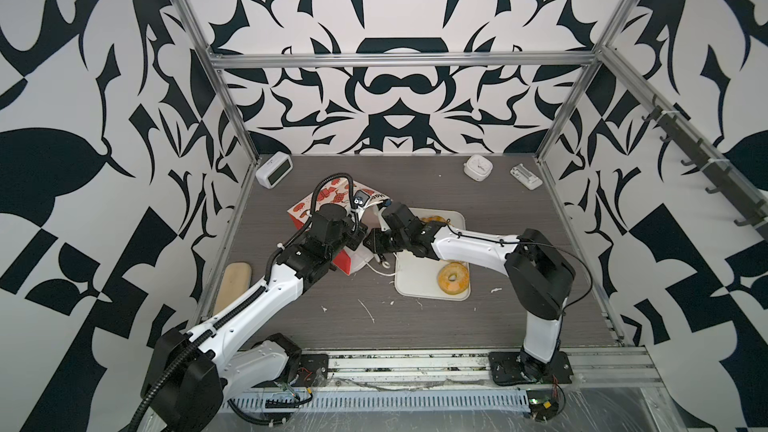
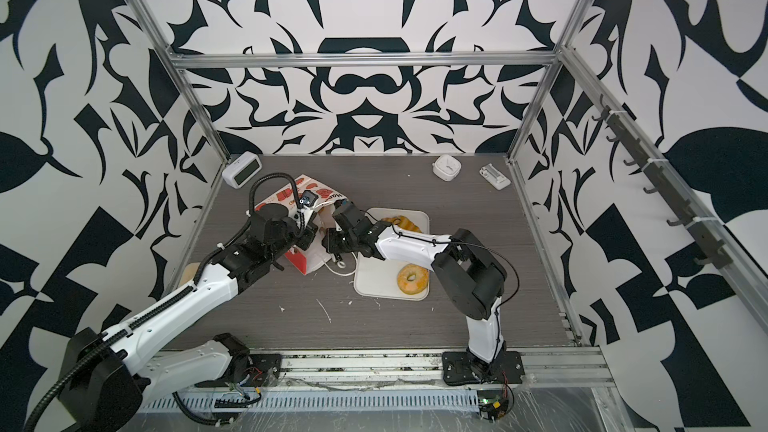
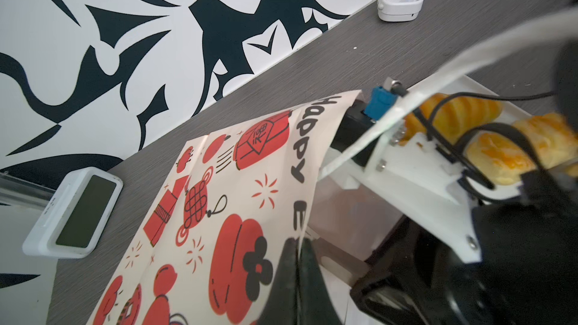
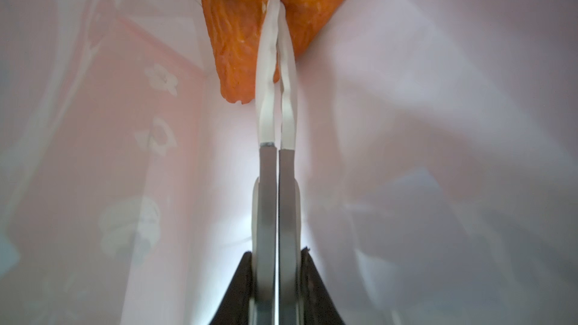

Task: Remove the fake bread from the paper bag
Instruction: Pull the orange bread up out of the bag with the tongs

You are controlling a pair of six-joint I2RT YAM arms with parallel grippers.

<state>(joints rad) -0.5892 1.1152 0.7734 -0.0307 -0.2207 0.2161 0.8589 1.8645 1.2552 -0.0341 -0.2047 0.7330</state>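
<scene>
Black-and-white patterned walls point(image 1: 395, 97) close round a grey wood-grain table point(image 1: 457, 326), where a white tray point(image 1: 411, 284) carries a doughnut point(image 1: 453, 279) and, at its far end, more bread point(image 1: 434, 216). Left of it the bag point(image 1: 301, 209) lies on its side, its upper rim clamped by the left gripper point(image 3: 295, 264). The right gripper point(image 4: 275, 4) is inside the bag, clenched, tips against an orange-brown pastry point(image 4: 237, 26); if they pinch it, I cannot tell.

The paper bag point(image 3: 219, 214) is matt, the table point(image 1: 457, 326) grey wood-grain, the tray point(image 1: 415, 282) smooth white plastic, the turnover point(image 4: 237, 26) rough-crusted.
</scene>
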